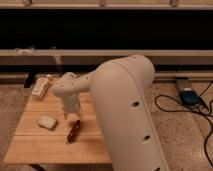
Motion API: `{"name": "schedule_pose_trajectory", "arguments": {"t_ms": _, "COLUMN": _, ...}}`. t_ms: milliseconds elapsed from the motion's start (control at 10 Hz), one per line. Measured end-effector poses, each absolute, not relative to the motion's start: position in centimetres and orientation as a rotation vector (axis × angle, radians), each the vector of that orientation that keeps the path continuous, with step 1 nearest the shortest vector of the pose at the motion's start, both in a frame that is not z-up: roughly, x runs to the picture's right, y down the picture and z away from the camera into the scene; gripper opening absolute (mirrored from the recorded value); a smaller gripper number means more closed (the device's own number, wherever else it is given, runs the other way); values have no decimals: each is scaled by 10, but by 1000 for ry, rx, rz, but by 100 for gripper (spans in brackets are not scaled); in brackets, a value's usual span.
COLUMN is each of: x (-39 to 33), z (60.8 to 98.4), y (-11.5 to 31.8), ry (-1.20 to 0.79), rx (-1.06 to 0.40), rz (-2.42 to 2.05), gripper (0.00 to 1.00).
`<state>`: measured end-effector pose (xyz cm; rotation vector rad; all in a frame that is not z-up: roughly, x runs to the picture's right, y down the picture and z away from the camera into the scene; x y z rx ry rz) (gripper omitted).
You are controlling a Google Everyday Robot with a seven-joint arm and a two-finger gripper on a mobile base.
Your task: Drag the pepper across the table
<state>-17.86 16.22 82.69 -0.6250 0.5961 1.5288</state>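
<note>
The pepper (74,131) is small, slim and dark red. It lies on the light wooden table (45,146), near the middle of the visible part. My gripper (67,113) points down over the table, just above and to the left of the pepper's far end. The big white arm (125,110) fills the right half of the view and hides the table's right side.
A pale beige rounded block (47,122) lies left of the pepper. A white package (41,87) sits at the table's back left corner. A blue box (189,96) and black cables lie on the floor at right. A dark shelf runs behind.
</note>
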Motion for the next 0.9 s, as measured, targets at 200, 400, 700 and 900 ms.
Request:
{"name": "schedule_pose_trajectory", "arguments": {"t_ms": 200, "x": -173, "z": 826, "y": 161, "ry": 610, "rx": -642, "rz": 1539, "gripper": 65}}
{"name": "schedule_pose_trajectory", "arguments": {"t_ms": 400, "x": -169, "z": 829, "y": 165, "ry": 620, "rx": -663, "rz": 1546, "gripper": 65}}
{"name": "schedule_pose_trajectory", "arguments": {"t_ms": 700, "x": -169, "z": 834, "y": 174, "ry": 637, "rx": -686, "rz": 1533, "gripper": 65}}
{"name": "schedule_pose_trajectory", "arguments": {"t_ms": 900, "x": -167, "z": 838, "y": 182, "ry": 650, "rx": -697, "rz": 1522, "gripper": 65}}
